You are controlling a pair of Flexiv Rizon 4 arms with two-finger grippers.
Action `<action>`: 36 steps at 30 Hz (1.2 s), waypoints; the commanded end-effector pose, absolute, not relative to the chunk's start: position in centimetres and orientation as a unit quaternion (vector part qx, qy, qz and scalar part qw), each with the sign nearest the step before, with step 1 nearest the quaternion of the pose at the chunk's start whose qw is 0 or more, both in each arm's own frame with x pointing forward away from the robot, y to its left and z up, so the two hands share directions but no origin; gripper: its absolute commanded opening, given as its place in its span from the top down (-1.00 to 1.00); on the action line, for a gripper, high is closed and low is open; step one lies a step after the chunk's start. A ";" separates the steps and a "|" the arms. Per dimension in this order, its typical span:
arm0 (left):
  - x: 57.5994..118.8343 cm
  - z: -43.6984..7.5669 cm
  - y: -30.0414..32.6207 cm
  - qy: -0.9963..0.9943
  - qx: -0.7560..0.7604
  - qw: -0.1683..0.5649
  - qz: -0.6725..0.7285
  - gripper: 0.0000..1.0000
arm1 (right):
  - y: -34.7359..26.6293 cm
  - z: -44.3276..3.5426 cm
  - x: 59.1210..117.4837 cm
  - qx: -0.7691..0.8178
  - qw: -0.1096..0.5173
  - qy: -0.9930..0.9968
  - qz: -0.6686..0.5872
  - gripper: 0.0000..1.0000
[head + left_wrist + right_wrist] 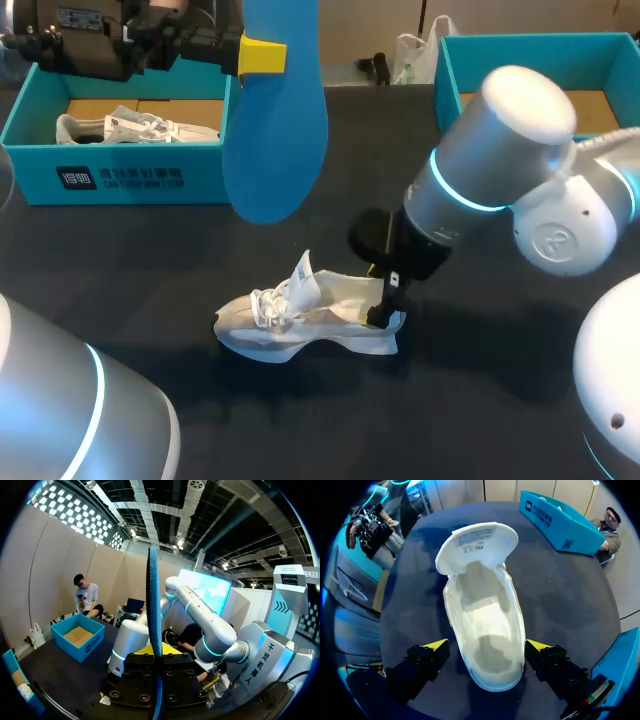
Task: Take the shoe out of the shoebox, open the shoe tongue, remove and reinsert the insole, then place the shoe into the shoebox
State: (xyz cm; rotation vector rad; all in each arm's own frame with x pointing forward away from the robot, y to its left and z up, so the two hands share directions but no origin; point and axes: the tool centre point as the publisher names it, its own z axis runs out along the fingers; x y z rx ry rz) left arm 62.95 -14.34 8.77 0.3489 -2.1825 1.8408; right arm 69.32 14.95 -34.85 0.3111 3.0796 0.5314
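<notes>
A white shoe (300, 320) lies on its sole on the dark table, toe to the left, laces loose. Its tongue (477, 545) is folded forward and the inside is bare. My right gripper (487, 645) is open and straddles the heel, one yellow fingertip (436, 644) on each side of it. In the head view this gripper (388, 305) is down at the heel. My left gripper (262, 57) is raised at the back and is shut on a blue insole (275, 130), which hangs toe down above the table. The left wrist view shows the insole (154, 610) edge-on between the fingers.
A turquoise shoebox (110, 175) stands at the back left with a second white shoe (130, 128) inside. Another turquoise shoebox (450, 80) with a cardboard floor stands at the back right. Dark table surface (150, 270) surrounds the shoe.
</notes>
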 end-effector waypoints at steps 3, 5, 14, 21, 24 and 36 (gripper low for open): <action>63.1 8.8 -14.6 -0.753 0.120 0.133 0.633 1.00 | 15.6 -34.3 68.4 0.099 0.002 0.995 -0.029 -1.00; 63.1 8.8 -14.6 -0.753 0.120 0.133 0.633 1.00 | 15.6 -34.5 68.5 0.094 0.005 0.995 -0.024 -1.00; 63.1 8.8 -14.6 -0.753 0.120 0.133 0.633 1.00 | 15.8 -34.8 68.9 0.080 0.011 0.997 -0.007 -1.00; 63.1 8.8 -14.6 -0.753 0.120 0.133 0.633 1.00 | 16.0 -33.8 69.5 0.074 0.021 0.997 -0.005 -1.00; 63.1 8.8 -14.6 -0.753 0.120 0.133 0.633 1.00 | 16.3 -33.0 70.0 0.066 0.029 0.997 -0.005 -1.00; 63.1 8.8 -14.6 -0.753 0.120 0.133 0.633 1.00 | 17.7 -35.2 73.5 0.040 0.023 0.999 -0.009 -1.00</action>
